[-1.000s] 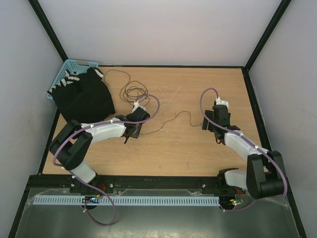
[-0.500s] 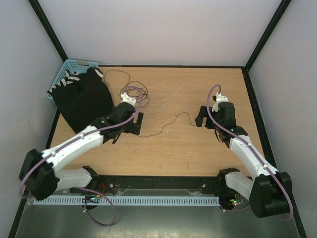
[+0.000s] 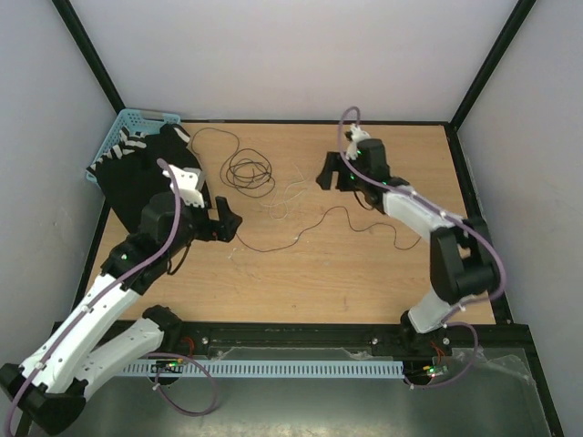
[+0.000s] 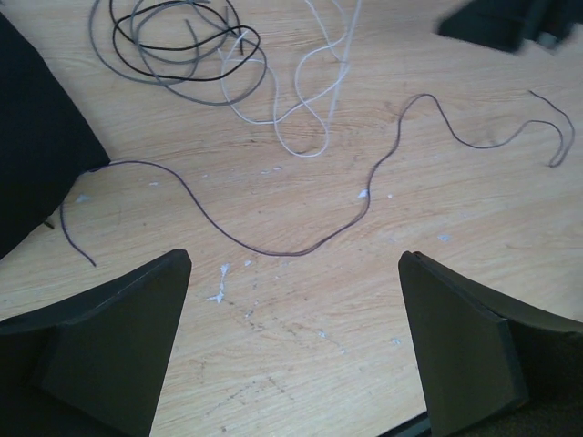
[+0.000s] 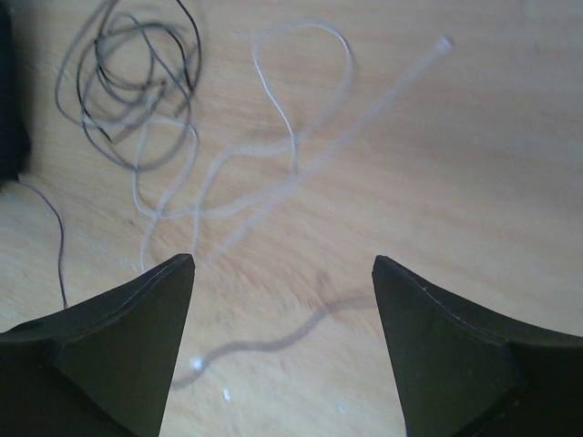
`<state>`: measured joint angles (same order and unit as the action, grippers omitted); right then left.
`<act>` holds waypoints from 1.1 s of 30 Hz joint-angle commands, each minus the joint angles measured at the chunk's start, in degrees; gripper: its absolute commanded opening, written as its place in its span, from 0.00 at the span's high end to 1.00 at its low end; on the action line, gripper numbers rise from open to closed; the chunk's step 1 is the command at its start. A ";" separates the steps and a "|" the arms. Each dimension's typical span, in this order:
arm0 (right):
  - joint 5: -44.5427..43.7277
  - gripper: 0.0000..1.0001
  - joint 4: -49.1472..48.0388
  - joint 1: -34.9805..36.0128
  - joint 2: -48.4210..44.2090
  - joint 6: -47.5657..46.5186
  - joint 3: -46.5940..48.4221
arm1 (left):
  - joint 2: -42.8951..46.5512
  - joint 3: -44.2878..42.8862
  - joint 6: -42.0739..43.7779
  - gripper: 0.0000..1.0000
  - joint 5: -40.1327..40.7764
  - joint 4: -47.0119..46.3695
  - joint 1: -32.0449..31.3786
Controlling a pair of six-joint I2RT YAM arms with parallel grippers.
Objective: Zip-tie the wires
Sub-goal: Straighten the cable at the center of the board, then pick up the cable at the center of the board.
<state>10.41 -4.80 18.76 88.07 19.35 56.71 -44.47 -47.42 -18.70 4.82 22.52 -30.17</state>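
Observation:
The wires lie loose on the wooden table: a dark coil (image 3: 248, 173) at the far left-centre and one long dark strand (image 3: 301, 232) snaking across the middle. The left wrist view has the coil (image 4: 173, 45) at the top and the strand (image 4: 273, 250) just ahead of the fingertips. My left gripper (image 3: 228, 221) (image 4: 293, 264) stands open and empty above the strand's left end. My right gripper (image 3: 326, 173) (image 5: 282, 264) hovers open and empty over a thin white wire (image 5: 291, 118) and a white zip-tie strip (image 5: 364, 118). In the right wrist view, a blurred stretch of the strand (image 5: 264, 341) passes between the fingers.
A black cloth (image 3: 150, 177) covers the far-left corner, partly over a blue basket (image 3: 127, 127). The cloth's edge (image 4: 36, 155) lies left of my left gripper. Black frame posts and white walls enclose the table.
The left gripper opened and rose, away from the long strand. The right arm swung from the right side toward the far centre, near the white wire.

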 commanded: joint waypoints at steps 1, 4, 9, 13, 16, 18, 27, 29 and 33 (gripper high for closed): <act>1.17 0.12 -4.34 2.92 12.01 -1.83 13.34 | 3.26 1.93 -0.87 0.01 -3.44 0.84 0.47; 0.53 0.14 -1.37 4.26 22.08 -4.43 24.05 | 3.95 2.85 -1.32 0.01 -3.86 0.87 0.69; -1.70 0.20 3.26 5.97 33.19 -7.89 36.63 | 3.66 3.77 -0.92 0.01 -3.77 1.30 0.97; -2.22 0.22 5.06 6.76 38.87 -9.34 41.34 | 4.12 4.52 -1.04 0.01 -2.47 1.79 1.24; -2.02 0.27 6.40 6.85 41.70 -9.51 43.88 | 4.21 4.68 -1.12 0.01 -2.41 2.08 1.41; -1.78 0.34 6.38 7.02 42.79 -9.74 44.46 | 4.27 4.70 -1.09 0.01 -2.27 2.16 1.53; -1.68 0.74 8.96 7.48 45.58 -10.55 48.85 | 4.52 4.42 -0.40 0.01 -2.65 2.70 2.20; -1.36 0.88 9.63 7.47 44.06 -10.77 48.95 | 4.71 3.84 -0.29 0.01 -3.10 2.72 2.53; -1.46 1.00 10.67 7.57 37.23 -11.50 49.05 | 4.68 1.63 0.68 0.01 -4.13 2.61 3.26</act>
<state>8.62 3.86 25.91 132.88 8.88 103.68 -40.45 -43.09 -19.29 1.67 25.26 -27.70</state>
